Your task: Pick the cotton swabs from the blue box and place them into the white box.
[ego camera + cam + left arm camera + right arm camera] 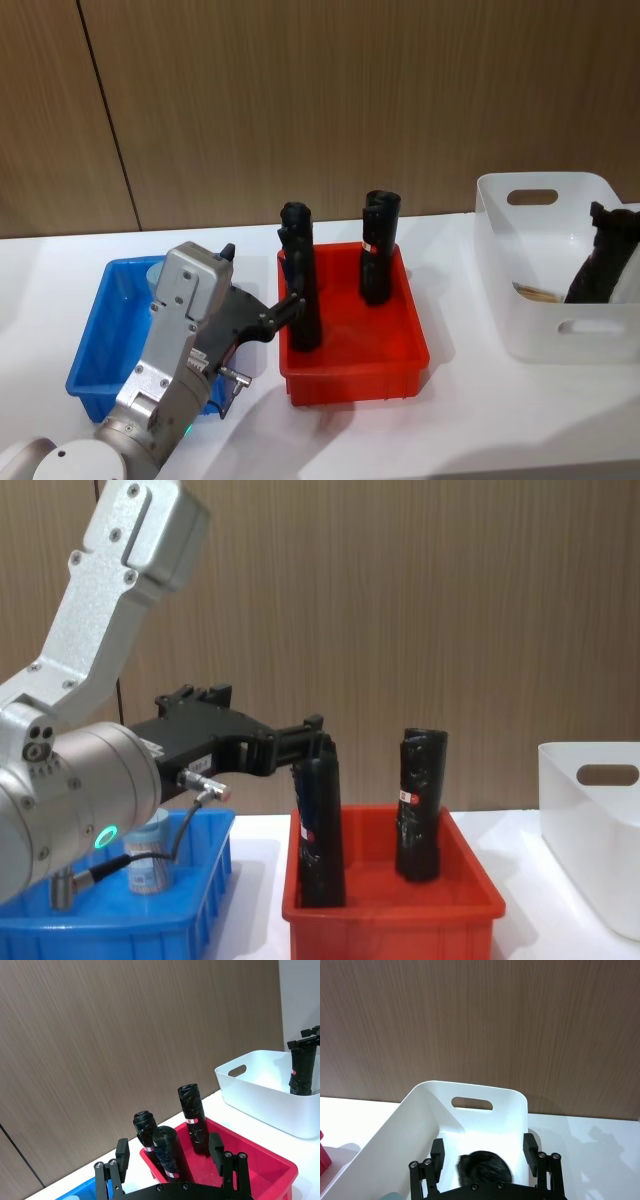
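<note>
Meanwhile, my left claw (318, 742) gaped empty at a black roll (320, 825) in the red bin (390, 905); one cotton swabs tub (146, 865) sat in the blue box (100, 330). Better to retreat there. My right claw (485, 1152), open, hung over the white box (470, 1105).

The blue box (92, 338) and the red bin (352, 366) are both that glossy molded plastic, the white box (540, 290) is a smoother, slightly see-through plastic, and the counter (470, 430) is plain matt white. The black rolls (320, 820) look like crinkly wrapped film with a dull sheen. The left arm has a brushed silvery metal shell, its left hand (310, 742) is matt black, and the wall (300, 100) behind is fine-grained brown wood veneer.
</note>
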Controlling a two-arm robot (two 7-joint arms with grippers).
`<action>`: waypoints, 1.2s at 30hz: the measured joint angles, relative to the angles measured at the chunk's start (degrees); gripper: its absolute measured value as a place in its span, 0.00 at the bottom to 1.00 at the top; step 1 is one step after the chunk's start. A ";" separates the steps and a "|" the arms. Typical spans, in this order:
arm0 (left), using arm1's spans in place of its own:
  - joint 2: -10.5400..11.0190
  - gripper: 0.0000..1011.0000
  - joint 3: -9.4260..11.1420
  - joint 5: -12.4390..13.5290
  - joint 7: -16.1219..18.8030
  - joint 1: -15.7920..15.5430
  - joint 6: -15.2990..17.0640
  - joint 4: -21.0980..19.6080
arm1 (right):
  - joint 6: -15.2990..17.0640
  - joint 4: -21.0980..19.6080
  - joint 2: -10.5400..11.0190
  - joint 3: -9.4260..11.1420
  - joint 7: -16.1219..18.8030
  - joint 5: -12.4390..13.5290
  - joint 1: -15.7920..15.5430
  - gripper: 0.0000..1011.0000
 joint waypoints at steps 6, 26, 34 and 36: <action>0.00 0.99 0.00 0.00 0.00 0.00 0.00 0.00 | -0.44 -0.29 0.14 0.23 0.13 0.11 -0.45 0.99; 0.00 0.99 0.00 0.00 0.00 0.00 0.00 0.00 | -0.46 -4.94 0.71 1.11 0.21 0.58 -3.10 0.99; 0.00 0.99 0.00 0.00 0.00 0.00 0.00 0.00 | -0.38 -5.75 0.80 1.25 0.21 0.68 -3.57 0.99; 0.00 0.99 0.00 0.00 0.00 0.00 0.00 0.00 | -0.37 -5.89 0.82 1.28 0.20 0.70 -3.64 0.99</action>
